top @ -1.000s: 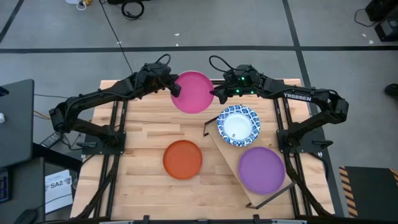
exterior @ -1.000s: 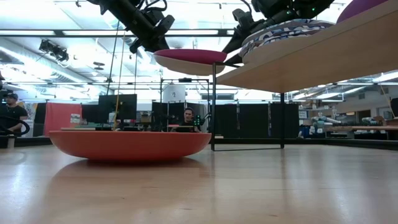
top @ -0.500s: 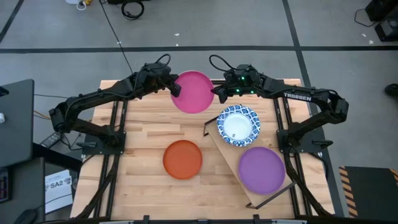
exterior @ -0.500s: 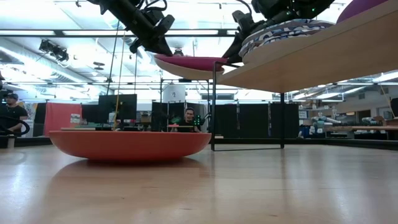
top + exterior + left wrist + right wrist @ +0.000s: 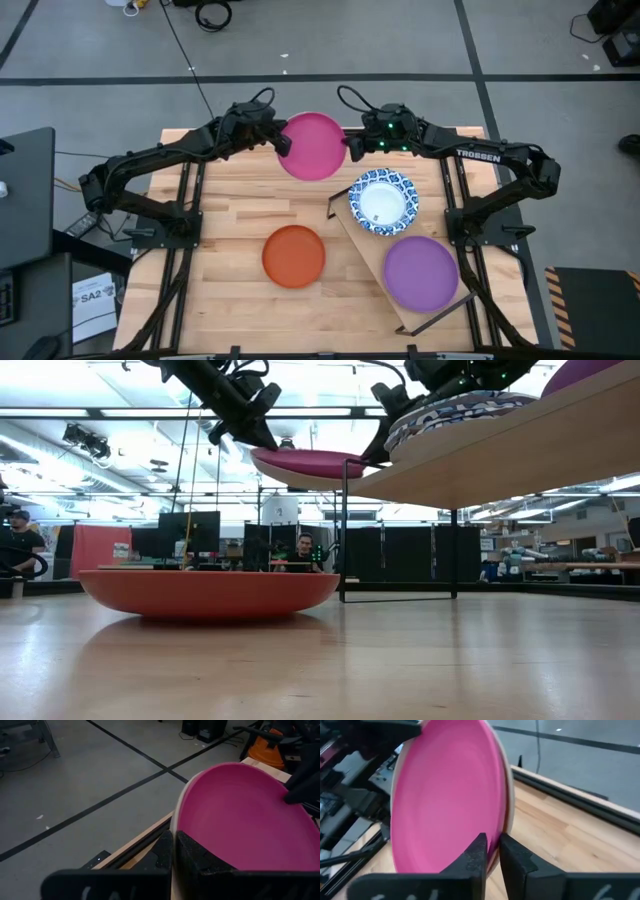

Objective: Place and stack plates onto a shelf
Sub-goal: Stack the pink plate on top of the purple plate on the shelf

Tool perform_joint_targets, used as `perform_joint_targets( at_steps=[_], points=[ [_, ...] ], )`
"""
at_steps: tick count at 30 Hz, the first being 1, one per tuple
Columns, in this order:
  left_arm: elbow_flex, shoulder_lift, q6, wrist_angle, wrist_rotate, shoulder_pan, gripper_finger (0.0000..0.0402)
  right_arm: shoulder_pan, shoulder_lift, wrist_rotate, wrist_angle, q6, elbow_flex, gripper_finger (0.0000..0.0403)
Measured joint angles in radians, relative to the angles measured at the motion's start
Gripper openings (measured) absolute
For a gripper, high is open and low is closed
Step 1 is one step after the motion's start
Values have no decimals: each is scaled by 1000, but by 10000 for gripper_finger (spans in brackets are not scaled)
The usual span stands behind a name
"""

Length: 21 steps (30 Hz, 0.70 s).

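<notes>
Both jaws pinch the pink plate (image 5: 313,147) by opposite rims: left gripper (image 5: 283,143) clenched on one edge, right gripper (image 5: 349,148) on the other, holding it in the air above the worktop (image 5: 230,215). Nearby, the shelf (image 5: 368,247) carries a blue-and-white plate (image 5: 383,201) and a purple plate (image 5: 421,272); an orange-red plate (image 5: 294,256) lies on the worktop.

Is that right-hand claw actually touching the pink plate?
Touching. The right wrist view shows the right gripper with its fingers pinching the pink plate at its rim, one each side.

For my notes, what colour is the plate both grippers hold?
Pink plate, best seen in the right wrist view.
</notes>
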Motion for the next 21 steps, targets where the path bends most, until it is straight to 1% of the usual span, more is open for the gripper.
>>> perform_joint_targets(
  at_steps=[7, 21],
  points=[
    [0, 0, 0, 1, -3, -2, 13, 0, 0, 70, -30, 0, 0, 21],
    [0, 0, 2, 1, -23, -2, 13, 0, 0, 109, -22, 53, 0, 18]
  ],
)
